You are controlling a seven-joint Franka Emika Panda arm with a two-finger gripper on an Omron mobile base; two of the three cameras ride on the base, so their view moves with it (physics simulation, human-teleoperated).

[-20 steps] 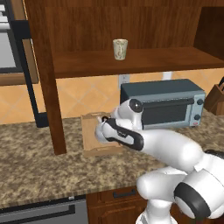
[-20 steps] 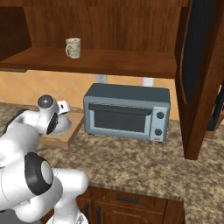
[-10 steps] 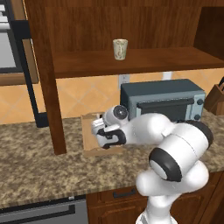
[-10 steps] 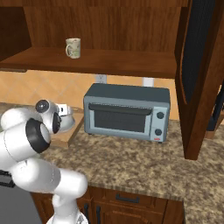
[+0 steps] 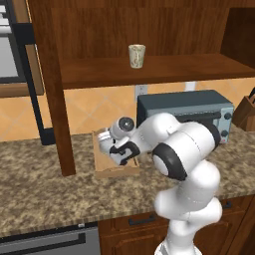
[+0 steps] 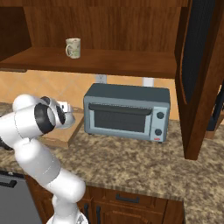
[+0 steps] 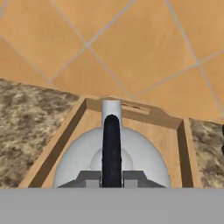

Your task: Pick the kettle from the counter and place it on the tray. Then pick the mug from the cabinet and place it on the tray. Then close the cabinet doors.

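Claw [image 7: 111, 178] clenched on the kettle [image 7: 111, 159] by its black handle, holding it inside the tray [image 7: 65, 133] for lift-out; mug [image 5: 137, 56] waits on cabinet shelf.

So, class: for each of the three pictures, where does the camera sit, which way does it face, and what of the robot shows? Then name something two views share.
Left base view: behind the arm's left, facing the counter and cabinet; the arm rises at lower right.
Right base view: behind the arm's right, facing the toaster oven; the arm rises at lower left.
Hand view: on the hand, looking down at the kettle in the tray; the gripper is shut on its handle.
Shared: both base views show the mug on the shelf.
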